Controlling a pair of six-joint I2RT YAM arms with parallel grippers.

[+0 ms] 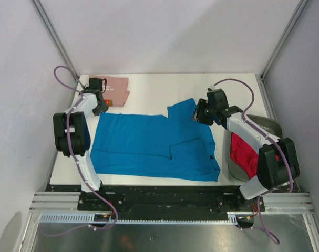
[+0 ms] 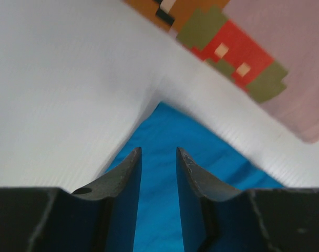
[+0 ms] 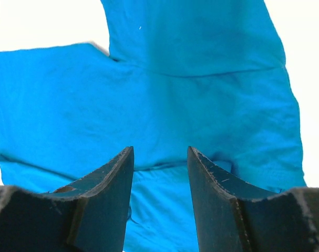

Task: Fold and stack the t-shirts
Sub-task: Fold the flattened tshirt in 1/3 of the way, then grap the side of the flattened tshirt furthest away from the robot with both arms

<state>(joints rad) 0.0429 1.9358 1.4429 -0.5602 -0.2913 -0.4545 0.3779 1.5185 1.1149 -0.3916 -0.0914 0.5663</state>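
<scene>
The blue t-shirt [image 1: 154, 144] lies across the middle of the table with its near side folded over, one sleeve pointing to the far side. My left gripper [image 1: 100, 107] hovers over its far left corner [image 2: 191, 136], jaws a little apart with nothing between them [image 2: 158, 155]. My right gripper [image 1: 197, 113] hangs open above the far sleeve, and blue cloth [image 3: 191, 79] shows through the gap [image 3: 160, 152]. The pink t-shirt [image 1: 117, 86] lies folded at the back left, its pixel print [image 2: 227, 52] just beyond my left fingers. The red t-shirt [image 1: 243, 152] is bunched in the basket.
The dark grey basket [image 1: 269, 126] stands on the table at its right edge, beside my right arm. White table surface [image 1: 164, 89] shows behind the blue shirt. Grey walls and metal frame posts close in the sides and back.
</scene>
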